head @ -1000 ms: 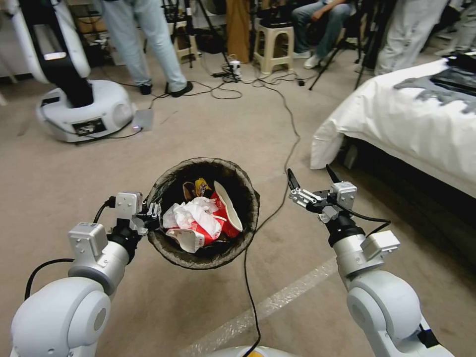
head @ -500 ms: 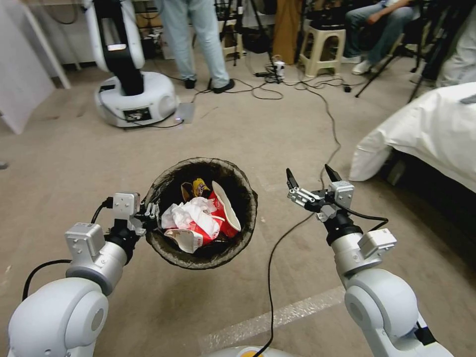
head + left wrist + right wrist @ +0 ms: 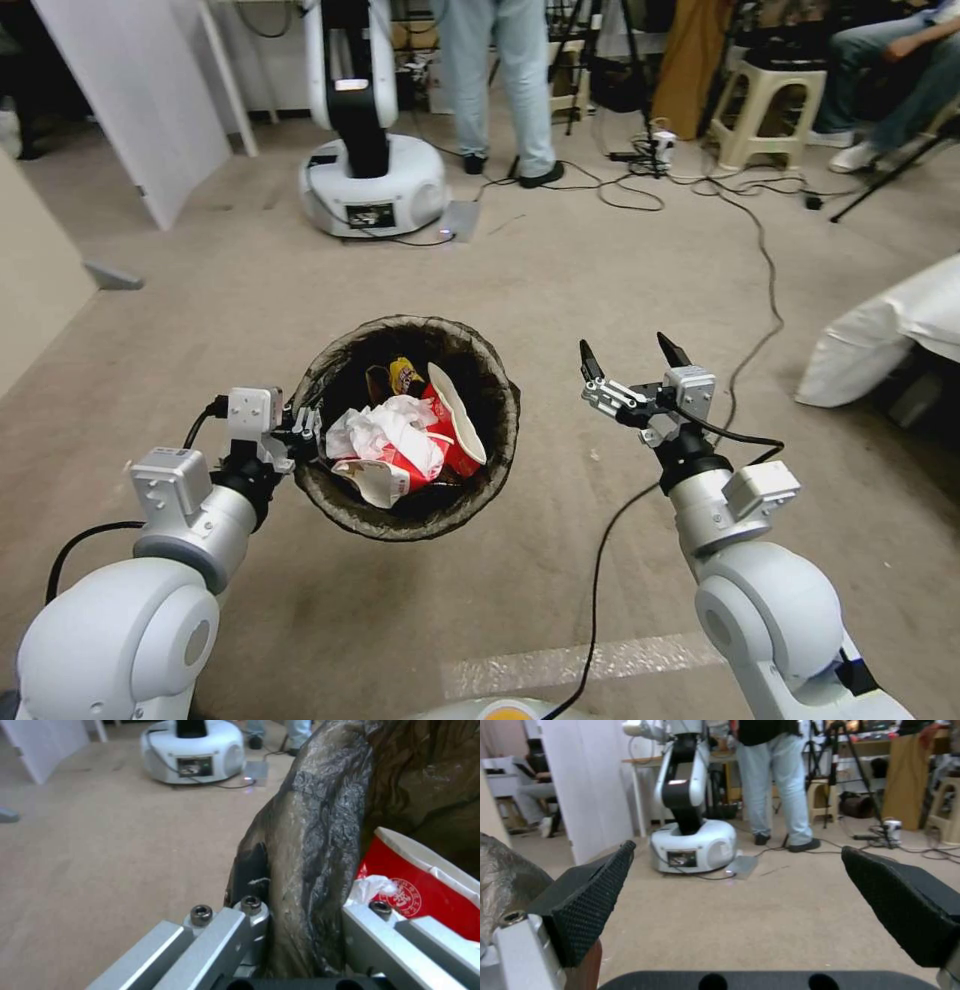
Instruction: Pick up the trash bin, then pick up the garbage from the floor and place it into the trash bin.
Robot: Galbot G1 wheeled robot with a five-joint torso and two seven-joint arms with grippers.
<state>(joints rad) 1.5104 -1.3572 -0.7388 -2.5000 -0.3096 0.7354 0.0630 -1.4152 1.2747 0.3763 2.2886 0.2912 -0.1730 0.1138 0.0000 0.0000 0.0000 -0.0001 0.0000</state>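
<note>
**Materials and surfaces around the held bin**

The trash bin (image 3: 318,492) wears a thin, crinkled dark-brown plastic liner with a dull sheen (its wrinkles catch light in the left wrist view). Inside lies the garbage (image 3: 400,440): crumpled white paper, red-and-white glossy paperboard packaging, and a shiny yellow wrapper. The left gripper (image 3: 305,428) has brushed, matt grey metal links with dark hex screws. The right gripper (image 3: 628,358) has black fingers (image 3: 592,903) faced with rough, dimpled rubber-like pads. Both arms are smooth, glossy white plastic shells. The floor (image 3: 620,290) is short-pile beige carpet, matt and slightly mottled. A black cable (image 3: 598,570) looks smooth and rubbery.
</note>
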